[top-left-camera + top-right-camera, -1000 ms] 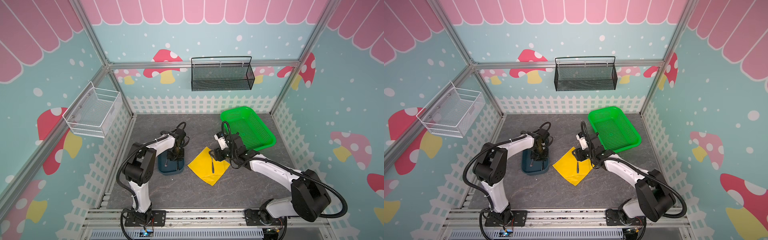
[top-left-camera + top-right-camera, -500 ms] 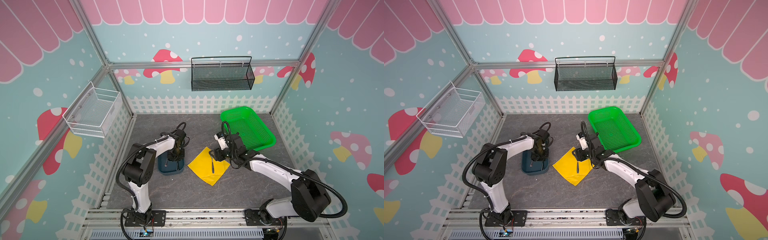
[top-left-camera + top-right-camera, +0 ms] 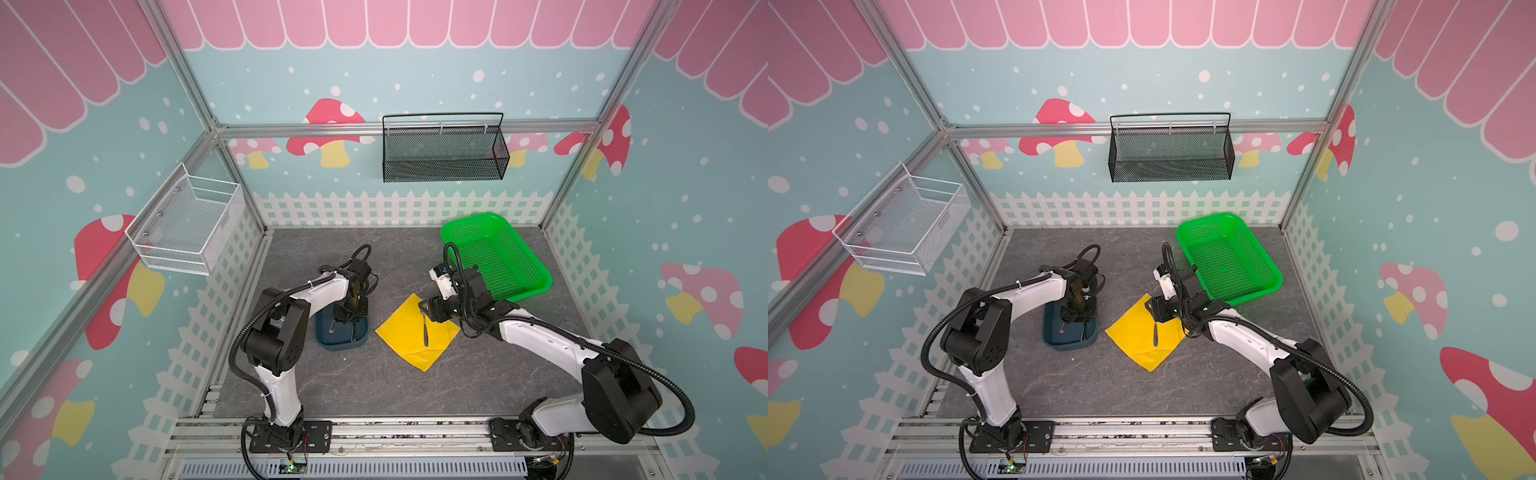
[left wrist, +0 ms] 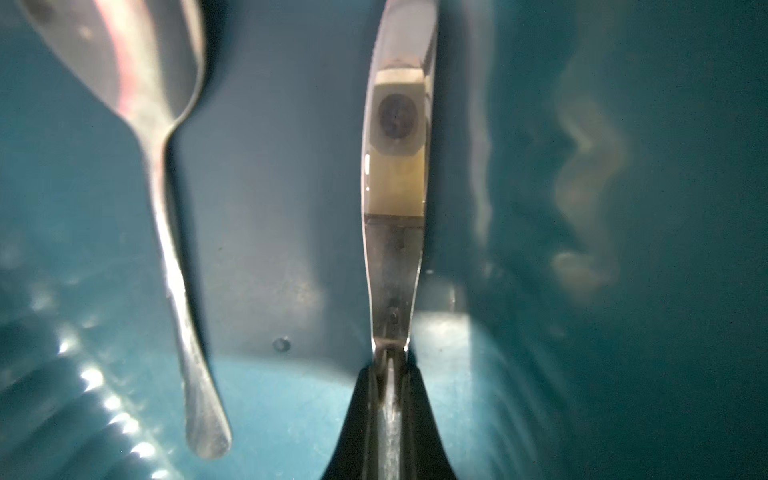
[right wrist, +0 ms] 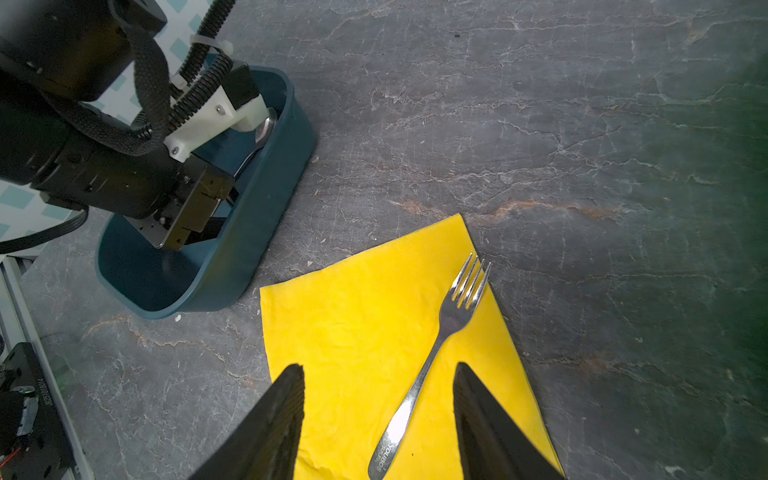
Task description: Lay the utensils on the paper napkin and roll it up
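The yellow paper napkin [image 3: 409,332] [image 3: 1133,340] lies flat on the grey table, with the fork [image 3: 424,330] [image 5: 440,345] on it, tines past its edge. My right gripper [image 5: 378,370] [image 3: 428,309] hovers open above the fork's handle, touching nothing. The knife [image 4: 395,208] and the spoon [image 4: 166,208] lie side by side in the dark blue tray [image 3: 324,336] [image 5: 257,232]. My left gripper [image 4: 390,370] [image 3: 351,320] reaches down into the tray and is shut on the knife's handle.
A green perforated basket [image 3: 528,291] stands at the back right, just behind my right wrist. A black mesh basket [image 3: 442,149] hangs on the back wall and a white wire basket [image 3: 187,226] on the left wall. The tray sits just left of the napkin.
My left gripper's jaws have closed on the knife in the tray. Neither arm has visibly shifted, and the napkin and fork lie as before.
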`<state>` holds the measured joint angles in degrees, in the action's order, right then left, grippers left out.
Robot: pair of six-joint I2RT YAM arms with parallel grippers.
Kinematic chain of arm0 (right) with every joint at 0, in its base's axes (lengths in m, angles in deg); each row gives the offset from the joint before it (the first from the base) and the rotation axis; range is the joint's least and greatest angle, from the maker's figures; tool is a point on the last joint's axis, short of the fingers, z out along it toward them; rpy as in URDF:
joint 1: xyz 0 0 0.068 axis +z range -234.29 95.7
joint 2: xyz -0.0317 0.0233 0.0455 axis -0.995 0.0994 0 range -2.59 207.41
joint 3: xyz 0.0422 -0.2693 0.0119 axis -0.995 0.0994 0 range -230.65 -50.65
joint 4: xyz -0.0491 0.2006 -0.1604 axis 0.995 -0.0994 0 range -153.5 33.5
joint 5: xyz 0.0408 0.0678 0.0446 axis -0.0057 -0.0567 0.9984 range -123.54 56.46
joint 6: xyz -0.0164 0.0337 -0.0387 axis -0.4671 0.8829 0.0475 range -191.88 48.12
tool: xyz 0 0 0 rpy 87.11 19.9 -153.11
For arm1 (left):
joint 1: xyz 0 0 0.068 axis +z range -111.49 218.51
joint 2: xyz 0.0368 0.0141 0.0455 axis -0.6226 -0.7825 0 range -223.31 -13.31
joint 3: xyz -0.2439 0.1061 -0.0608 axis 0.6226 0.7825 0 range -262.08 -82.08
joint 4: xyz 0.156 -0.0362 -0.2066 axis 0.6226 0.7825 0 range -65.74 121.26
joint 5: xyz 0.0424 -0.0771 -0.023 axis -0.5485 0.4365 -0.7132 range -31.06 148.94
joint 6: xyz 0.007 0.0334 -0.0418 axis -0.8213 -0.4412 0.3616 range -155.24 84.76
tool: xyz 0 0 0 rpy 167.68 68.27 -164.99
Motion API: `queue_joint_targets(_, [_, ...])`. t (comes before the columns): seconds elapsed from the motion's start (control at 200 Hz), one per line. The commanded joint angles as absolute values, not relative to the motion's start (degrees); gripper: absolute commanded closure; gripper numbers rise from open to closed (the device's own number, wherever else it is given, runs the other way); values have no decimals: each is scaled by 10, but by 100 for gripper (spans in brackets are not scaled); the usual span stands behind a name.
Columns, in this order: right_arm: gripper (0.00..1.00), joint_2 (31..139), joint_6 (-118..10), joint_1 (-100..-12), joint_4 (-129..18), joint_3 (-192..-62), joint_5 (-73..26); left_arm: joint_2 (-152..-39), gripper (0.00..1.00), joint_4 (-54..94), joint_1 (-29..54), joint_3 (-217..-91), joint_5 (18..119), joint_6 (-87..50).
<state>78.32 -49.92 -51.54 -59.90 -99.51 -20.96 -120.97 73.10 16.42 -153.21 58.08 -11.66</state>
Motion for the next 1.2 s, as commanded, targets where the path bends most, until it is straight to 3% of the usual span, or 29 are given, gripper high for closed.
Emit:
queue_joint_targets(0.0, [41,770,-496,-510,-598,-988,-215,-1188,96,755,168,-1542,556,-128])
queue_joint_targets(1.196, [40,754,-486,-510,-584,-978,-232,-1137,94,815,172,-1592,572,-114])
